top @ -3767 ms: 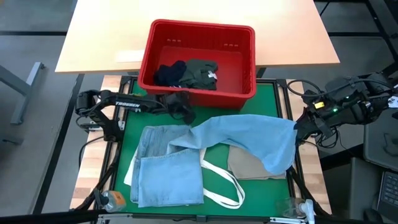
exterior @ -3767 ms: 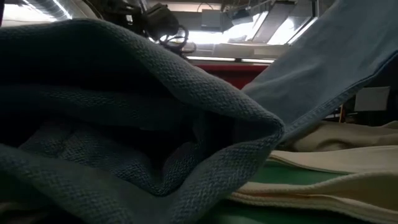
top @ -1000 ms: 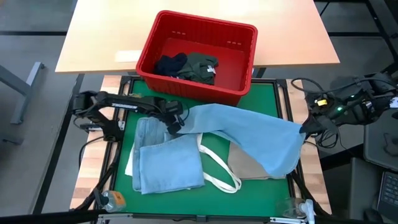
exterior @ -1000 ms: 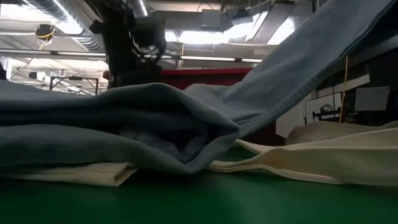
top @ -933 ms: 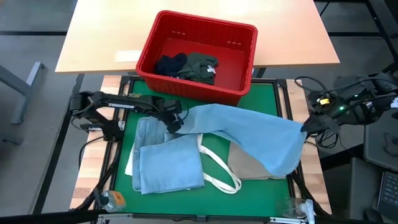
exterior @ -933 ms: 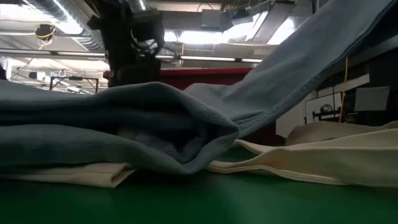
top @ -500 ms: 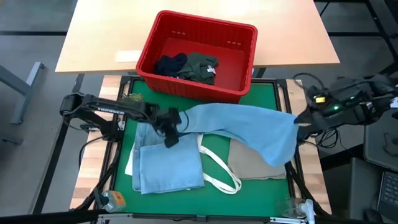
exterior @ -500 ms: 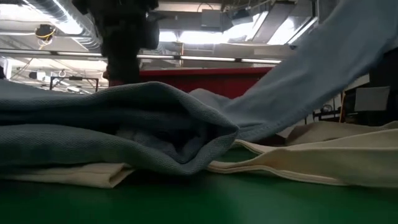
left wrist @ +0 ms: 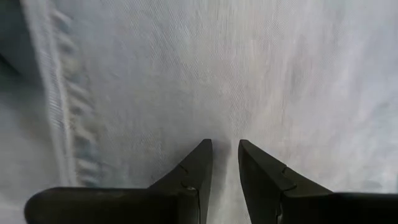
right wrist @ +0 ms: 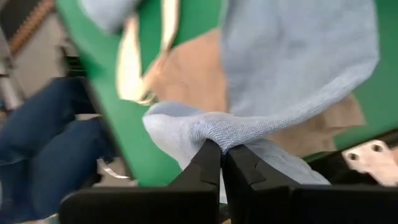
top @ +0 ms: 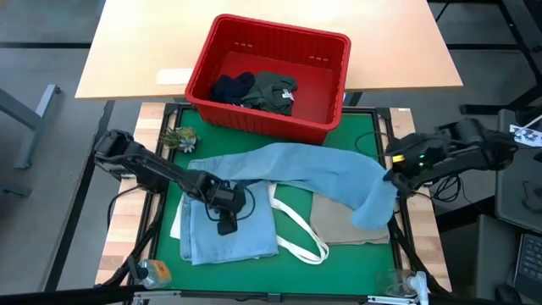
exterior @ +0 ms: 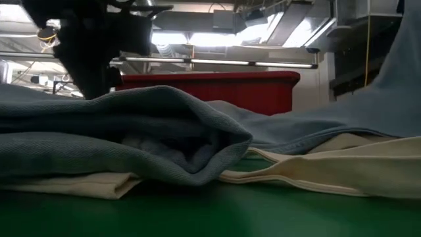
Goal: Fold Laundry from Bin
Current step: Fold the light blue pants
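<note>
We saw the jeans point(top: 279, 182) spread across the green desk point(top: 366, 129) at mid frame, one half folded at lower left, one leg stretching right. The right gripper point(right wrist: 221, 152) had its jaws closed on that leg's end at the desk's right edge. The left gripper point(left wrist: 225, 163) was just above the folded part, jaws slightly apart, holding nothing. We judged the fold half done. Beige cloth point(top: 339, 222) lay beneath; two dark garments point(top: 258, 91) waited in the bin point(top: 326, 127), upper centre.
</note>
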### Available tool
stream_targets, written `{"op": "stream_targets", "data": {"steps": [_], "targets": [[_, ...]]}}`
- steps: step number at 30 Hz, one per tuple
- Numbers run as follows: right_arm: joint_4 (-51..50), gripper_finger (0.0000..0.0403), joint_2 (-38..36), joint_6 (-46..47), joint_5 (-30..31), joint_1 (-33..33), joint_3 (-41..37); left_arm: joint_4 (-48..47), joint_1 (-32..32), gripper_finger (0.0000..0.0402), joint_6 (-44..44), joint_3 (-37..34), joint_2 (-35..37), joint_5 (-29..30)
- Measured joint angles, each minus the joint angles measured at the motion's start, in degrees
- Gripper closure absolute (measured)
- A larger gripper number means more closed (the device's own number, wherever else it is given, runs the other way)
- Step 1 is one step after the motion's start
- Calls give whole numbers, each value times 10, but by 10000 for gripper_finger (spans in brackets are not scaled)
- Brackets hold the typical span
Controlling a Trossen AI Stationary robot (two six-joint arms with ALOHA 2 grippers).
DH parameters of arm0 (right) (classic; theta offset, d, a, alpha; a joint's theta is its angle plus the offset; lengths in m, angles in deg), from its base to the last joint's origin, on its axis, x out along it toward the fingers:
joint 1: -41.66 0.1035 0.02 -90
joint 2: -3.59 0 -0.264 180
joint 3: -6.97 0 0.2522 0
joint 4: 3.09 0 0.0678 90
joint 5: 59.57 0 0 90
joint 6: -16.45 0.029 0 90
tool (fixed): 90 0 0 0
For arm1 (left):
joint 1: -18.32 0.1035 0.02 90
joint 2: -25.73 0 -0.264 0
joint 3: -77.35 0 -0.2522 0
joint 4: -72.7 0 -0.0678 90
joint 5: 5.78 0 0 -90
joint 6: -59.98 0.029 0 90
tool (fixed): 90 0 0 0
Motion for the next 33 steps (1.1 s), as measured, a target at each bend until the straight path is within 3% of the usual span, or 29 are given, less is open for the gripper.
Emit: {"op": "stream_targets", "data": {"steps": [5, 19, 28, 33], "targets": [[1, 400, 1, -1, 28, 0, -47, 14, -16, 328, -2, 0, -25, 1], [0, 394, 0, -4, -2, 0, -75, 9, -26, 328, 0, 0, -29, -4], [0, 285, 0, -14, -9, 0, -75, 2, -76, 329, -25, 0, -29, -21], [0, 258, 0, -13, -50, 0, -76, 6, -93, 329, -49, 0, -27, -22]]}}
